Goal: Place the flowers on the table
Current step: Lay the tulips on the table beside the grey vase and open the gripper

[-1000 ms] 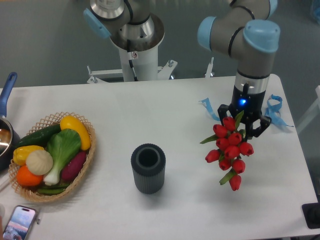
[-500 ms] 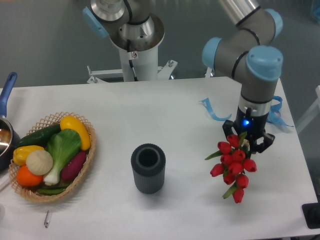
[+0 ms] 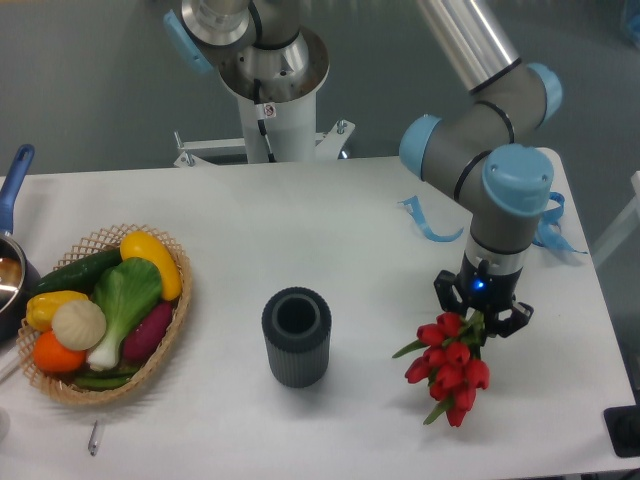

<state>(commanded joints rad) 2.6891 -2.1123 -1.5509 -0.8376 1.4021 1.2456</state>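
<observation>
Flowers [image 3: 447,368]: one bunch of red tulips with green stems and leaves, held at the stem end by the gripper [image 3: 482,316], whose black jaws are closed around the stems; the blooms hang out below and to the left of the jaws, tilted toward the near edge, low over the right-hand part of the table [image 3: 330,230]; whether the lowest blooms touch the surface cannot be told. Arm: grey and blue, reaching down from the far right, a blue light lit at the wrist. Against the earlier frames, the gripper and bunch sit lower and nearer the front edge, and the blooms point more to the left than before. Dark ribbed vase [image 3: 296,336]: upright near the table's middle, left of the bunch and well apart from it, unmoved. Wicker basket [image 3: 150,345] of vegetables: near the left edge, unmoved. Blue ribbon [image 3: 425,222]: lying on the far right of the table behind the arm. Small metal item [image 3: 94,437]: near the front left edge.
</observation>
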